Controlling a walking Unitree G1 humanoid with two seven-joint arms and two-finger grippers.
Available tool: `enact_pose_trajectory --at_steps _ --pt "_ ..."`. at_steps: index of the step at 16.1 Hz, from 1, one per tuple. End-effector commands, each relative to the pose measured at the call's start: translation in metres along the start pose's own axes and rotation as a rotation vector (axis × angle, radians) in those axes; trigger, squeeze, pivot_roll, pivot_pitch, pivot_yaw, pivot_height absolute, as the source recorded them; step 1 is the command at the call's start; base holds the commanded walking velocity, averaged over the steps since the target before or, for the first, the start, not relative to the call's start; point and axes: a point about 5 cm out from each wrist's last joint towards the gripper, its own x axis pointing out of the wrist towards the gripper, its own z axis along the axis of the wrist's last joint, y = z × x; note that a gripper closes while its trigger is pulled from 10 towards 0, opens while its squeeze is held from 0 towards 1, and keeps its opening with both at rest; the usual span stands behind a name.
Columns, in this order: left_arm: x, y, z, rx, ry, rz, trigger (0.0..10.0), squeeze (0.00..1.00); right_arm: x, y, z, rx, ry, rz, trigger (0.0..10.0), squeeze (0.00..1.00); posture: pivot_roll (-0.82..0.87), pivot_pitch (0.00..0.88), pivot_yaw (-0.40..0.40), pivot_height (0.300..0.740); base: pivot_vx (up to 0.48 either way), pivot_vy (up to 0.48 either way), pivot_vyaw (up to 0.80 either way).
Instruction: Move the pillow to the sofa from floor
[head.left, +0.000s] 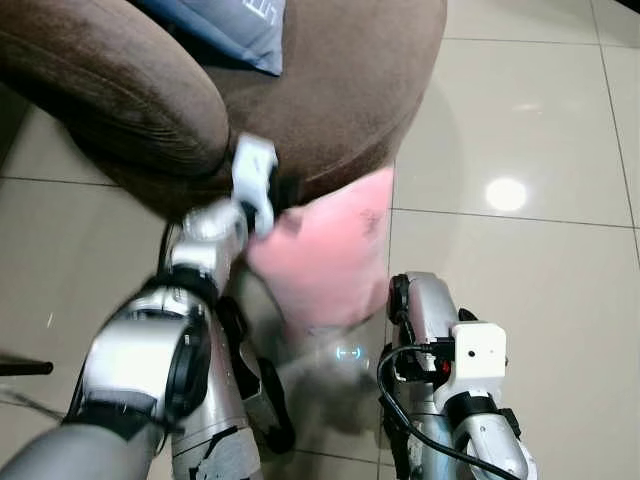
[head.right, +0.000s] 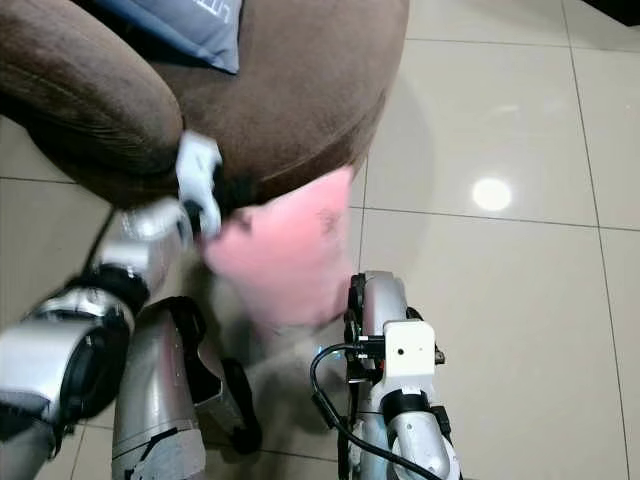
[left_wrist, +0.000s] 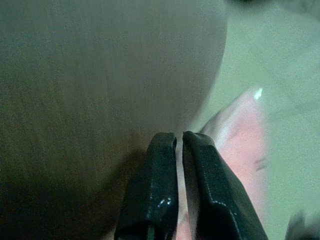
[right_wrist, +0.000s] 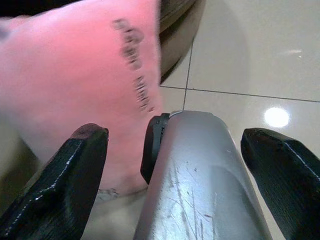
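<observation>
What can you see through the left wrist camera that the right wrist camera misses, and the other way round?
Left wrist view: the left gripper, jaws nearly closed on an edge of the pink pillow, beside the brown sofa. Right wrist view: the right gripper, jaws wide apart, a silver robot limb between them, and dark print on the pillow. Both share pillow, sofa and tiled floor.

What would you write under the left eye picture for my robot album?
The left gripper lifts a pink pillow off the floor beside the brown sofa.

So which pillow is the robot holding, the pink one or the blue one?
The pink pillow, pinched by the left gripper. The blue pillow lies untouched on the sofa.
</observation>
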Motion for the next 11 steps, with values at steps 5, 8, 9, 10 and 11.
enact_pose_trajectory --at_steps 5,8,9,10,11 --pt "-0.002 0.006 0.018 0.054 -0.036 -0.024 0.0 0.00 -0.001 0.005 -0.022 0.011 0.103 0.022 10.0 0.00 -0.20 0.367 0.108 0.478 0.000 0.000 0.00" --pt "-0.011 0.010 0.001 0.195 0.060 -0.012 10.0 1.00 0.004 0.005 -0.021 0.007 0.095 0.032 10.0 0.00 -0.19 0.367 0.103 0.478 0.000 0.000 0.00" --pt "-0.014 0.010 0.000 0.227 0.068 -0.035 10.0 1.00 0.004 0.004 -0.021 0.005 0.095 0.035 10.0 0.00 -0.19 0.367 0.103 0.478 0.000 0.000 0.00" --pt "-0.018 0.012 -0.001 0.259 0.079 -0.061 10.0 1.00 0.004 0.004 -0.021 0.003 0.096 0.037 10.0 0.00 -0.19 0.366 0.103 0.478 0.000 0.000 0.00" --pt "-0.024 0.018 0.004 0.326 0.102 -0.086 10.0 1.00 0.004 0.003 -0.022 0.001 0.098 0.036 10.0 0.00 -0.18 0.361 0.104 0.478 0.000 0.000 0.00"
